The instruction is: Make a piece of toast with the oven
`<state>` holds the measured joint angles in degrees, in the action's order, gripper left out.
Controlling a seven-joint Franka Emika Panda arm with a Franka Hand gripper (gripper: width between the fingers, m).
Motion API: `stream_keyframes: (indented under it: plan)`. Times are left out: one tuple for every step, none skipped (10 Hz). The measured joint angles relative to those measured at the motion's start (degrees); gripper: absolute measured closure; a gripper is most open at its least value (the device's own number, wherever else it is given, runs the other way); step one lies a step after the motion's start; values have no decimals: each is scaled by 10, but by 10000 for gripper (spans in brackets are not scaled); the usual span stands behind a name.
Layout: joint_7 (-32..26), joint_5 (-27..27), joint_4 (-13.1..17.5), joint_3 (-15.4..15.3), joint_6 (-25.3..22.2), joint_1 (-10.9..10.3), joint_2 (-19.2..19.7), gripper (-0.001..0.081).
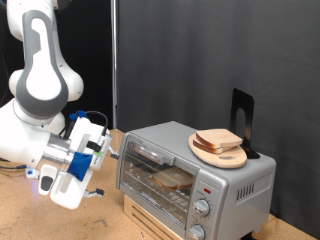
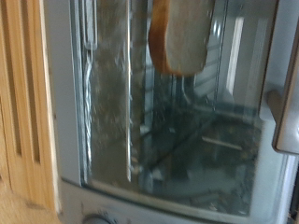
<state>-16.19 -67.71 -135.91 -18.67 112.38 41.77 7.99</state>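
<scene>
The silver oven (image 1: 225,185) stands on a wooden base at the exterior view's lower right, and its glass door looks shut. One slice of toast (image 1: 173,179) lies on the rack inside, seen through the glass. In the wrist view it shows behind the glass door (image 2: 140,112) as a pale slice (image 2: 182,37). More slices (image 1: 220,140) lie on a round wooden board on top of the oven. My gripper (image 1: 108,152) is close to the door's upper corner on the exterior view's left. Its fingers do not show in the wrist view.
A black stand (image 1: 242,118) rises behind the board. Two knobs (image 1: 202,208) sit on the oven's front panel; one also shows at the edge of the wrist view (image 2: 98,220). The door handle (image 2: 285,103) and the wooden base (image 2: 19,93) frame the door. A wooden table (image 1: 25,215) lies below.
</scene>
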Motion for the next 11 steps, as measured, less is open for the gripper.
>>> stream_keyframes:
  plan:
    - [53,27,24,-1,-2,-4,14,-2]
    - [96,38,48,-4,6,-11,35,-2]
    - [125,37,70,-7,19,-19,56,-2]
    - [132,17,89,-11,35,-25,75,-2]
    - [126,-14,105,-18,62,-30,94,-2]
    - [105,-62,119,-26,113,-38,110,-2]
    - [87,-93,129,-30,149,-47,125,-2]
    - [92,-81,129,-29,137,-47,125,-2]
    - [115,-50,133,-26,105,-45,126,-2]
    - [136,-26,147,-24,66,-43,132,-2]
    - [140,-23,170,-25,31,-42,149,-2]
